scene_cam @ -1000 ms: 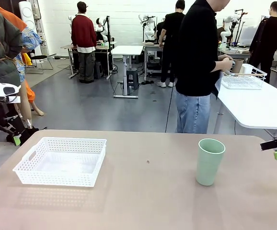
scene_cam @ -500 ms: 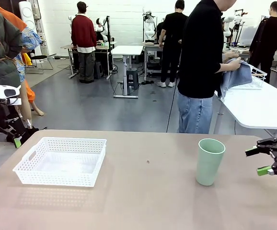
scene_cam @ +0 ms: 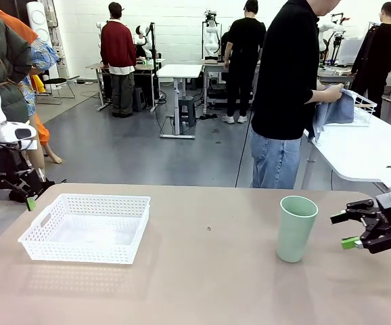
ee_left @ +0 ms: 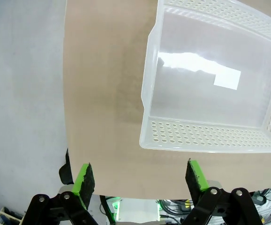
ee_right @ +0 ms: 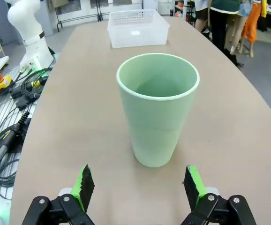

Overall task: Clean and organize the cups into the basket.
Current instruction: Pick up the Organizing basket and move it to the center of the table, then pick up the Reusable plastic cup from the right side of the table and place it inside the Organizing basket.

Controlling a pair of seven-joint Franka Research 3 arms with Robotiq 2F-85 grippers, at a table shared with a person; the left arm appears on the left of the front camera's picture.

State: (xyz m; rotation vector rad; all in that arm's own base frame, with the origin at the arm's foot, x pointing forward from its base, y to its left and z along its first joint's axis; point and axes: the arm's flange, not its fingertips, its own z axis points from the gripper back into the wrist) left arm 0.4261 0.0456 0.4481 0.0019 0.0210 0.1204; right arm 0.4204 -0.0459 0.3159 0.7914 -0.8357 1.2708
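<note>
Holds nothing in the right gripper [scene_cam: 341, 230]: jaws spread fully wide, fingers level and aimed toward the basket [scene_cam: 80, 252], with the mint-green cup [scene_cam: 297, 229] standing between. Hovers just beside that cup without touching it. Leaves the cup upright, mouth up, on the tan table [scene_cam: 209, 291], well apart from the basket, toward the robot's right. Holds nothing in the left gripper [ee_left: 140, 178] either: jaws equally wide, pointing down just off the basket's short end farthest from the cup, clear of the rim. Farther off, beyond the basket and to its right: a person [scene_cam: 287, 95] handling a blue-grey cloth [scene_cam: 337, 108].
</note>
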